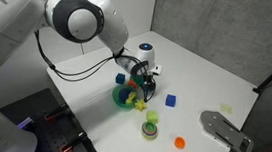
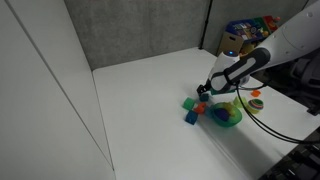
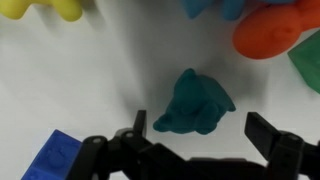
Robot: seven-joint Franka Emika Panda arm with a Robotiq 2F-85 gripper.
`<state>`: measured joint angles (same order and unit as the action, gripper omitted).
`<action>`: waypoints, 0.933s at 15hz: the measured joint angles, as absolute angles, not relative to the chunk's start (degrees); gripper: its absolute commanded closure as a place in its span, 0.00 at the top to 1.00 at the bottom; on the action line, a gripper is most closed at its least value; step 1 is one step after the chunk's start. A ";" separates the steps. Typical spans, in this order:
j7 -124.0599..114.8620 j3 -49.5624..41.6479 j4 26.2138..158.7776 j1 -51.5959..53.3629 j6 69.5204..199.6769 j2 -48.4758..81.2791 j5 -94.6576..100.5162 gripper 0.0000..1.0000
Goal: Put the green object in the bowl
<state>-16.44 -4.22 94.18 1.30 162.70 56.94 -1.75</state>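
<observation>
The green object (image 3: 195, 103) is a dark teal toy figure lying on the white table, seen from above in the wrist view. My gripper (image 3: 200, 135) is open and empty, with one finger on each side of the toy figure and not touching it. In both exterior views the gripper (image 1: 147, 83) (image 2: 205, 91) hangs low over the table right beside the bowl (image 1: 124, 98) (image 2: 228, 118). The bowl is bright green, shallow, and holds several coloured pieces. The teal toy figure also shows in an exterior view (image 2: 188, 102).
A blue cube (image 3: 50, 160) (image 1: 171, 100) lies near the toy figure. An orange piece (image 3: 275, 28) and a yellow piece (image 3: 40, 8) lie beyond it. A yellow-green piece (image 1: 152, 116), a striped round cup, an orange disc (image 1: 180, 143) and a grey tool (image 1: 226, 131) lie on the table.
</observation>
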 measured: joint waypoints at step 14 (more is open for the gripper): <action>-16.50 -5.13 91.54 1.59 162.15 58.35 -2.84 0.12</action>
<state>-16.50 -5.13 91.54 1.59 162.15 58.35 -2.84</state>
